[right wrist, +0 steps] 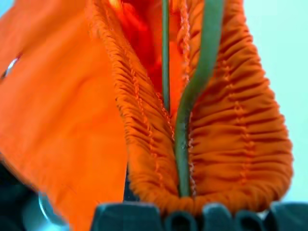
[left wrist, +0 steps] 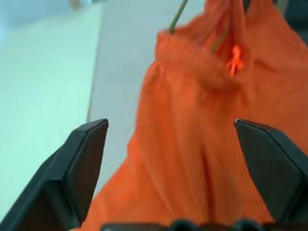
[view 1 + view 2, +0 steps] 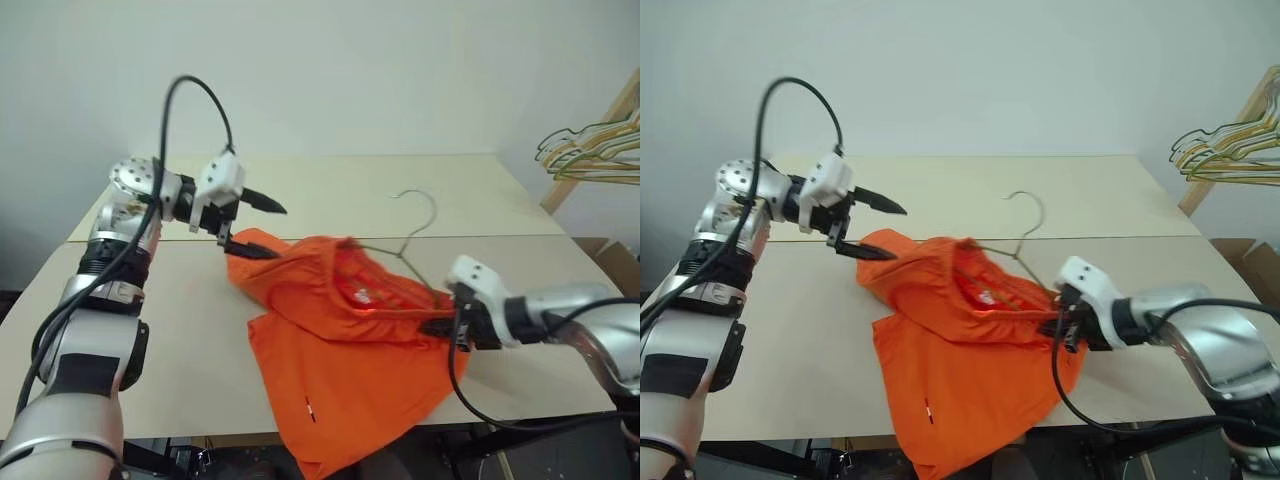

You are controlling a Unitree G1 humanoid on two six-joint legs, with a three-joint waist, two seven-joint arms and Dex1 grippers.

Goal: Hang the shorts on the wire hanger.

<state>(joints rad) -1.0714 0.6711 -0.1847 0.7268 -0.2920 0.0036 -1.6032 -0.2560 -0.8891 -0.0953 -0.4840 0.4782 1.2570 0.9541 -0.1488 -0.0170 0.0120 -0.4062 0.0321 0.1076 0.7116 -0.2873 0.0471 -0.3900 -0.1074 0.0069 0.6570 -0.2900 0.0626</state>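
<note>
The orange shorts (image 3: pixel 340 370) lie crumpled on the table (image 3: pixel 420 180), one leg hanging over the front edge. The wire hanger (image 3: pixel 420 215) is threaded into the raised waistband, its hook sticking out towards the far side. My right gripper (image 3: pixel 442 325) is shut on the waistband's right end; up close the gathered elastic (image 1: pixel 240 144) and the hanger wire (image 1: pixel 185 139) run together between its jaws. My left gripper (image 3: pixel 280 231) hovers open just above the shorts' left end, which shows beyond its spread fingers (image 2: pixel 86 163), with nothing held.
A bunch of green and yellow hangers (image 3: pixel 590 150) hangs on a wooden rack at the far right. A cardboard box (image 3: pixel 612 258) stands below it, beside the table. The table is two light tops joined along a seam.
</note>
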